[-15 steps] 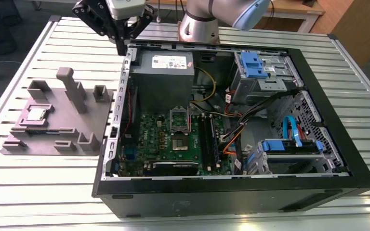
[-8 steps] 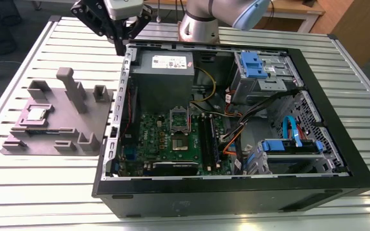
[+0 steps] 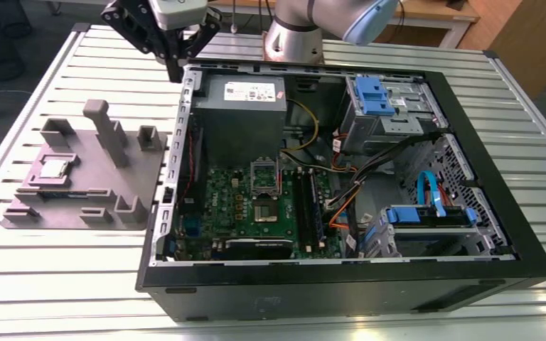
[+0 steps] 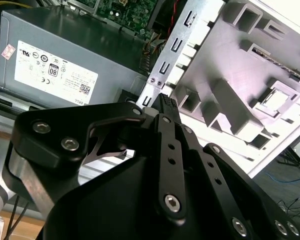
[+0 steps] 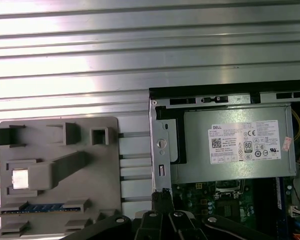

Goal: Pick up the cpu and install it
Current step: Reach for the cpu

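Observation:
The cpu [image 3: 53, 168] is a small shiny square chip lying in a recess of the grey holder block [image 3: 111, 188], at the exterior view's left, outside the computer case. It also appears as a bright square in both wrist views: cpu [image 4: 276, 100], cpu [image 5: 20, 178]. My gripper [image 3: 175, 73] hangs above the case's back corner near the power supply [image 3: 239, 96], well away from the cpu. Its black fingers [image 4: 165, 104] meet at the tips with nothing between them. The gripper [image 5: 162, 196] is over the case's edge. The motherboard's socket [image 3: 265, 172] lies open in the case.
The open black case [image 3: 500, 277] holds the motherboard [image 3: 244, 213], blue drive caddies [image 3: 372, 96] and loose cables [image 3: 349, 177]. A tall grey post [image 3: 111, 135] and other pegs rise from the holder. A memory stick [image 5: 37, 208] sits on the holder. The table is ribbed metal [image 3: 65, 277].

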Controlling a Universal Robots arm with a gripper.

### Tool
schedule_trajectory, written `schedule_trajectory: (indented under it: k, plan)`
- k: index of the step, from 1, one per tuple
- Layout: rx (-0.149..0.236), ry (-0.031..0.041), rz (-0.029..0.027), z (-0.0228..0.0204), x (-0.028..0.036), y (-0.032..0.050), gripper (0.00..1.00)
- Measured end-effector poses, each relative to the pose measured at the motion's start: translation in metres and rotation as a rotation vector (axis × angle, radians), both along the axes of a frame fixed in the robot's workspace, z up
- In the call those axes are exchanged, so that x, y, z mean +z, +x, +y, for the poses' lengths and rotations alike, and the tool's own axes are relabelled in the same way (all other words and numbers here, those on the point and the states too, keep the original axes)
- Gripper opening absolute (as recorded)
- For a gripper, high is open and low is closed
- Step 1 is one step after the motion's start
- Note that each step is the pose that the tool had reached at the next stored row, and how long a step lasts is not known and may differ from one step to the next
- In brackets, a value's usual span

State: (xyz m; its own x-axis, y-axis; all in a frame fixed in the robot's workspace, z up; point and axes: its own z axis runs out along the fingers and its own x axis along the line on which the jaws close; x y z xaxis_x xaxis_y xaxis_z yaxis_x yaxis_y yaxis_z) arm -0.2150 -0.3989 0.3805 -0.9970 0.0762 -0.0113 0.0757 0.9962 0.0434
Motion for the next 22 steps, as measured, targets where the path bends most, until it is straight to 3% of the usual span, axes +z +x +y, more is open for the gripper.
schedule_trajectory:
  k: [22]
  plan:
    - [0.000,-0.0001,0.0009,0.0000,-0.0015,-0.0071,0.11]
